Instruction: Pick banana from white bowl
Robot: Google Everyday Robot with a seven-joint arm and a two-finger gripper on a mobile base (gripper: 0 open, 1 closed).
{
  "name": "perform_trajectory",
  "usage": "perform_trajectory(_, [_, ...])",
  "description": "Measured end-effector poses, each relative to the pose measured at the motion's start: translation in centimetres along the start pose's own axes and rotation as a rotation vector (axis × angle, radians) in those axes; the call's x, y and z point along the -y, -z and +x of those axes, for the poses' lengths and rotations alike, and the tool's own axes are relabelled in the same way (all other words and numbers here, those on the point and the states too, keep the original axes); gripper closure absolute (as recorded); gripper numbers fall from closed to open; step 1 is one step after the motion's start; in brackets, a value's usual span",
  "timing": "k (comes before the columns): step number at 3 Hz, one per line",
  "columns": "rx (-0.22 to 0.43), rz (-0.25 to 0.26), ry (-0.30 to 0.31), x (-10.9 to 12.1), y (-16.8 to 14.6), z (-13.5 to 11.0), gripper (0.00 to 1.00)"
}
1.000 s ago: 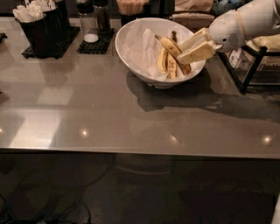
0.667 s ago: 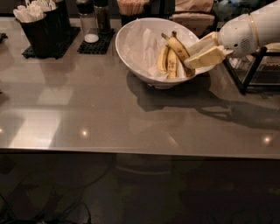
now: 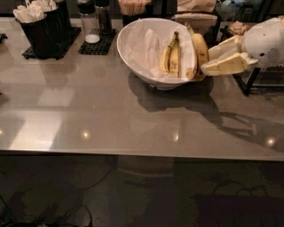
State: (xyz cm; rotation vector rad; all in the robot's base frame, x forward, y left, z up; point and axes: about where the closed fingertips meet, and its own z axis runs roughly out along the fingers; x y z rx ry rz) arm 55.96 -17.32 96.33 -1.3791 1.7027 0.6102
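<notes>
The white bowl (image 3: 133,53) stands at the back middle of the grey table, lined with crumpled white paper. A pair of bananas joined at one stem (image 3: 171,57) lies inside it. The single banana (image 3: 199,48), yellow with dark ends, stands nearly upright at the bowl's right rim. My gripper (image 3: 207,60) reaches in from the right. Its cream fingers (image 3: 224,65) are shut on the banana's lower half and hold it over the rim.
A black caddy of white utensils (image 3: 41,25) and two shakers on a black mat (image 3: 94,27) stand at the back left. A cup of wooden sticks (image 3: 133,7) is behind the bowl. A black wire rack (image 3: 262,82) stands at the right. The table's front edge (image 3: 142,153) runs across.
My gripper has drawn back to the right, from over the bowl's middle to its right rim. The single banana has come with it, away from the joined pair.
</notes>
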Motion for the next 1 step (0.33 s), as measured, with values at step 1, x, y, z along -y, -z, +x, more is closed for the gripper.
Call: perform_trajectory(1, [-0.012, 0.036, 0.005, -0.75, 1.59, -0.32, 1.0])
